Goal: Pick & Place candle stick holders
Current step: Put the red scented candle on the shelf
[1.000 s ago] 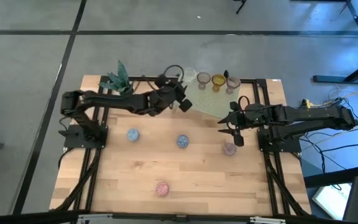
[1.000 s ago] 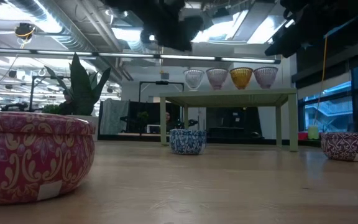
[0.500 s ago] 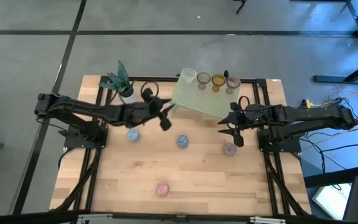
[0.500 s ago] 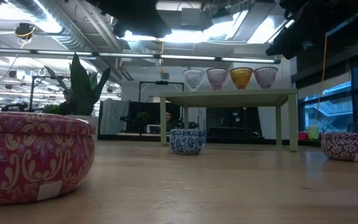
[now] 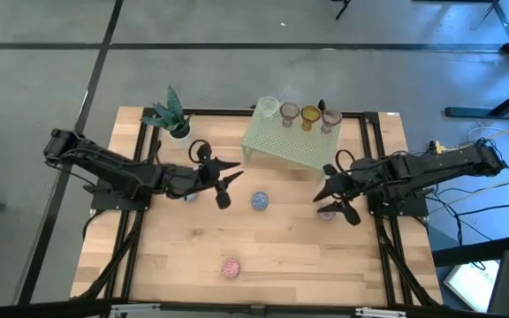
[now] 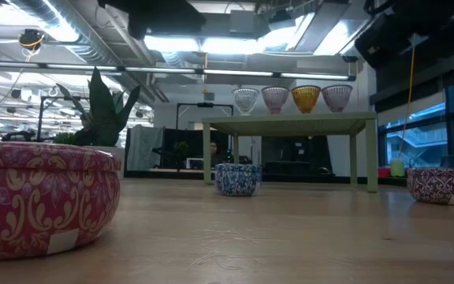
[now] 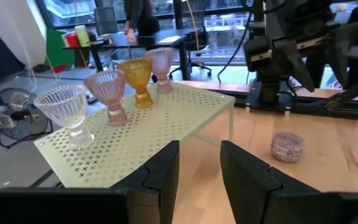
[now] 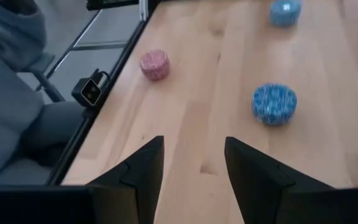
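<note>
High view: four candle stick holders (image 5: pixel 297 114) along green rack (image 5: pixel 285 143) back edge; left pincer (image 5: pixel 223 181) partly open, empty, over desk (image 5: pixel 263 252); right pincer (image 5: pixel 338 196) partly open above purple tin (image 5: pixel 327 212). Low view: pink tin (image 6: pixel 44 196) nearest.

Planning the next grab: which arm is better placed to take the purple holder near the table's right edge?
The right arm. Its open end effector hangs right over the purple holder, while the left end effector is across the table.

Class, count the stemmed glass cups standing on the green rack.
4, in a row along the green rack: clear cup, pink cup, amber cup, purple cup. None seems hidden.
</note>
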{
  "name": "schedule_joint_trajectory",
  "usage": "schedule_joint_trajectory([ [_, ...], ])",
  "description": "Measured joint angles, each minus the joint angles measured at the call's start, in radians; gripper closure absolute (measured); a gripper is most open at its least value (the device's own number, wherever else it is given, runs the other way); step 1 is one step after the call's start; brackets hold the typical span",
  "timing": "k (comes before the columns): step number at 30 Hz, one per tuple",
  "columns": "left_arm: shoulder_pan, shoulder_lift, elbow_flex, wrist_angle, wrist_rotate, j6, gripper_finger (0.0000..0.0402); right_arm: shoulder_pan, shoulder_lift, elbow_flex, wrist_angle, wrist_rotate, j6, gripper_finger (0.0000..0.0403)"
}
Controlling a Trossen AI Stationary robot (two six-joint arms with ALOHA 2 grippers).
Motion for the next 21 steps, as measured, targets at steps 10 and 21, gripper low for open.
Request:
schedule_joint_trajectory([
  [10, -0.094, -0.016, 0.000, -0.003, -0.015, 0.017, 0.0288, 0.034, 0.002, 0.075, -0.003, -0.001, 0.003, 0.0230],
  [21, -0.212, -0.221, -0.033, -0.167, -0.115, -0.023, 0.0288, 0.180, -0.006, 0.184, -0.291, 0.210, 0.125, 0.0230],
])
